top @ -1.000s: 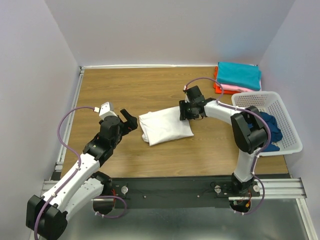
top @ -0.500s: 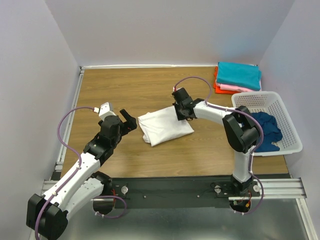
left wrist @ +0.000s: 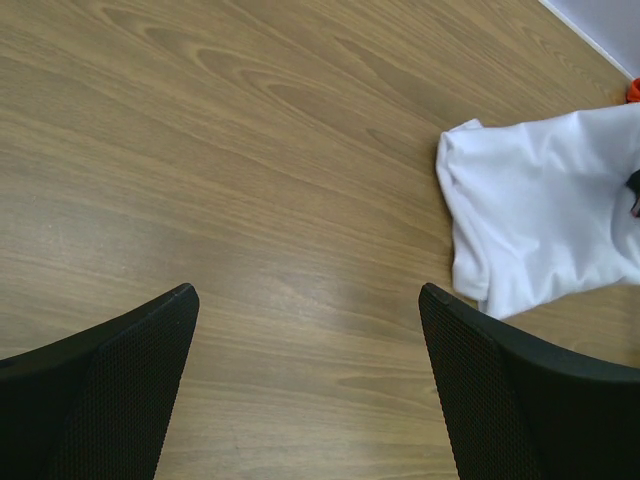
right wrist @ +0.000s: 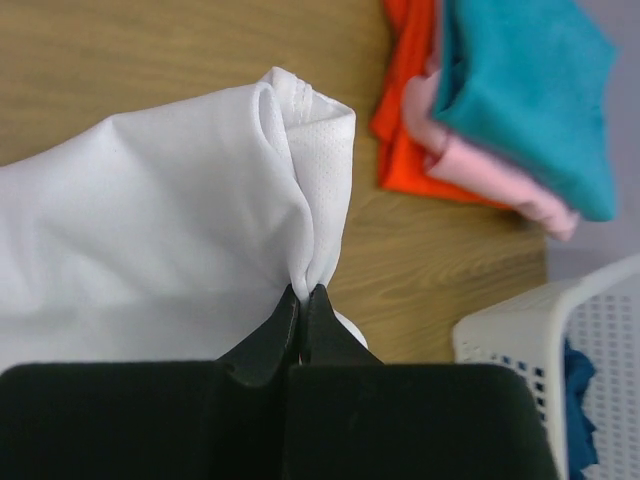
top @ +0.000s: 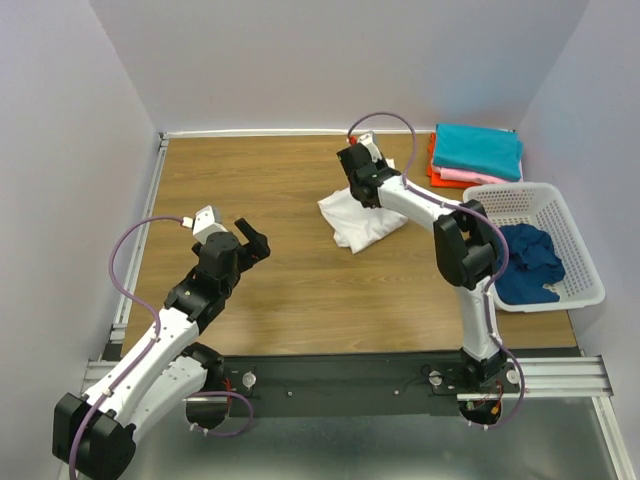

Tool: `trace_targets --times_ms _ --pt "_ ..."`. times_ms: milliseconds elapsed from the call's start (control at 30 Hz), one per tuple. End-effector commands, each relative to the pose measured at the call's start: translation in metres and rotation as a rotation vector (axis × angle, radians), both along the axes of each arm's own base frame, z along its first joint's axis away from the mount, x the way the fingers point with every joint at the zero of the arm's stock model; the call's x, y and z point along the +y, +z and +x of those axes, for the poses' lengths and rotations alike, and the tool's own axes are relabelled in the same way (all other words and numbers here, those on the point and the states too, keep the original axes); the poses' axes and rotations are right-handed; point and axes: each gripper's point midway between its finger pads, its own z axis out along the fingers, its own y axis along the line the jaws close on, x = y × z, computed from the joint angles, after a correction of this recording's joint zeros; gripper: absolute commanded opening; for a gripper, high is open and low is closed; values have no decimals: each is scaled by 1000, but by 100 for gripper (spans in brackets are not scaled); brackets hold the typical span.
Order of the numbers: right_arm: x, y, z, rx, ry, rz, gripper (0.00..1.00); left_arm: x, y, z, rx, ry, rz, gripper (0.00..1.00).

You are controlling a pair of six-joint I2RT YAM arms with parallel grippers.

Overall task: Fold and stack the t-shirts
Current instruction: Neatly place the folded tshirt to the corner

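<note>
A folded white t-shirt (top: pixel 362 218) lies mid-table, its far edge lifted. My right gripper (top: pixel 357 180) is shut on that pinched edge (right wrist: pixel 305 250); the cloth bunches right at the closed jaws. In the left wrist view the white t-shirt (left wrist: pixel 545 225) shows at the upper right. A stack of teal (top: pixel 480 148), pink (top: pixel 470 176) and orange (top: pixel 436 176) t-shirts sits at the far right corner; the same stack (right wrist: pixel 500 100) appears in the right wrist view. A dark blue t-shirt (top: pixel 528 262) lies in the basket. My left gripper (top: pixel 255 244) hovers open over bare wood, left of the white t-shirt.
A white lattice basket (top: pixel 580 250) stands at the table's right edge; its corner (right wrist: pixel 560 350) shows in the right wrist view. Grey walls close in the far and side edges. The wooden table (top: pixel 260 180) shows bare wood between the arms.
My right gripper has shut on the white t-shirt's edge and dragged it toward the far right, nearer the stack. The left arm has barely moved.
</note>
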Motion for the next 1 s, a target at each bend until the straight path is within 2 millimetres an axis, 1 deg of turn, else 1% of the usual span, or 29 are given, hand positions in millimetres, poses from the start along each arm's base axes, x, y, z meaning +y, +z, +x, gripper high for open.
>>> trace_targets --times_ms 0,33,100,133,167,200,233,267,300,333,367,400,433,500,567,600,633,700,800,967 --pt "-38 41 24 -98 -144 -213 1 11 -3 1 8 61 15 98" --pt "-46 36 30 -90 -161 -226 1 11 -3 1 11 60 14 98" --pt "-51 41 39 -98 -171 -222 1 10 -3 2 13 59 14 98" --pt "-57 52 48 -125 -192 -207 1 11 -2 2 12 62 14 98" --pt "-61 50 52 -125 -204 -216 1 11 -3 2 14 65 17 98" --pt "-70 54 58 -124 -220 -229 1 12 -2 3 15 69 16 98" --pt "-72 69 66 -160 -235 -216 1 13 -3 2 18 73 20 98" --pt "-77 65 72 -148 -236 -233 1 14 -3 3 20 79 19 98" --pt "-89 69 80 -157 -260 -230 1 15 -4 3 23 87 22 98" --pt "-94 71 86 -164 -268 -228 1 15 -4 3 23 91 21 98" --pt "-98 87 95 -200 -282 -209 1 16 -5 3 28 95 22 98" --pt "-103 79 101 -179 -279 -236 1 17 -6 3 28 102 19 98" --pt "-115 82 106 -182 -296 -241 1 17 -6 4 28 103 20 98" --pt "-127 90 121 -212 -310 -228 1 17 -7 5 30 106 25 98" --pt "-131 96 132 -231 -296 -207 1 17 -5 7 25 109 30 98" --pt "-134 108 137 -264 -299 -202 1 18 -6 8 26 113 33 98" --pt "-136 105 141 -267 -299 -206 1 18 -3 9 24 116 32 98" --pt "-138 116 148 -304 -290 -202 1 17 1 12 15 117 33 98" --pt "-139 130 154 -361 -287 -195 1 18 1 13 14 119 39 98" --pt "-140 154 159 -436 -283 -158 1 21 0 13 20 135 46 98"
